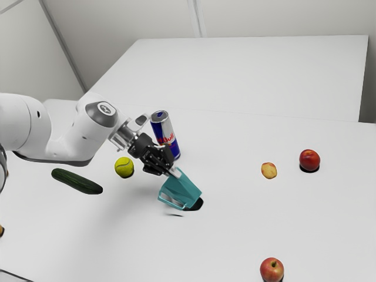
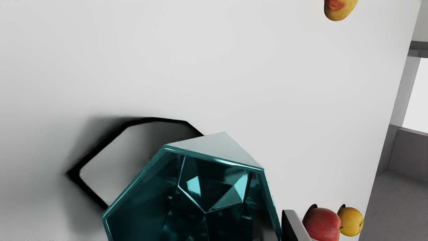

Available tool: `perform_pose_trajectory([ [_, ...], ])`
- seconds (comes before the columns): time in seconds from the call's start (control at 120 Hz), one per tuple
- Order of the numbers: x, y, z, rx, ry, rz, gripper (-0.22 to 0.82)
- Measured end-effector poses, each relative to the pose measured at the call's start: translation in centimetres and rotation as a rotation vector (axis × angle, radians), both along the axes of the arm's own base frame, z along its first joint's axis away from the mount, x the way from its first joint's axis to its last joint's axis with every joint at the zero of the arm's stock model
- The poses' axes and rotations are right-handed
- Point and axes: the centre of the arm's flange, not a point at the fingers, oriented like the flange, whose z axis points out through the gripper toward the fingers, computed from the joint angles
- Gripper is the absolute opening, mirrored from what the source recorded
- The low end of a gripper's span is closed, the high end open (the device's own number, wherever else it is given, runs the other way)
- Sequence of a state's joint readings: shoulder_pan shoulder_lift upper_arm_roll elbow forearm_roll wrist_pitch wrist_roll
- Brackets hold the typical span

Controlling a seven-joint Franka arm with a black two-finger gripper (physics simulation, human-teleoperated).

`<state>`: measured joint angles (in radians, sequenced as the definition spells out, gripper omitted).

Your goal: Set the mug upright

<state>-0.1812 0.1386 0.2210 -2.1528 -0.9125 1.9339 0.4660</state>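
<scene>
I find the gripper (image 1: pixel 175 172) closed on the wall of the teal mug (image 1: pixel 181 191), which is tilted, over the white table (image 1: pixel 229 247). Upright can (image 1: pixel 167 136): near. Tennis ball (image 1: pixel 124 167): farther. Cucumber (image 1: pixel 77 181): beyond the ball.

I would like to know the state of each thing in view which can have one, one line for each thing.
Mug: tilted, not upright.
End effector: closed on the mug's wall.
Drink can: standing upright.
Cucumber: lying flat, uncut.
</scene>
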Motion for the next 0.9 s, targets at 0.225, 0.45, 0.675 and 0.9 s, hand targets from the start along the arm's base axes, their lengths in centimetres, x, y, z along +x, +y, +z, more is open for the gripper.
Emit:
perform_pose_trajectory([
  [0.225,-0.2,-1.3,2.9,0.046,-0.047,-0.046,-0.17],
  [0.45,-1.6,-4.8,7.4,0.341,-0.18,-0.266,-0.18],
  [0.675,-2.5,-7.6,7.1,0.697,-0.269,-0.49,-0.18],
  [0.9,-2.6,-9.8,7.1,0.893,-0.336,-0.557,-0.18],
])
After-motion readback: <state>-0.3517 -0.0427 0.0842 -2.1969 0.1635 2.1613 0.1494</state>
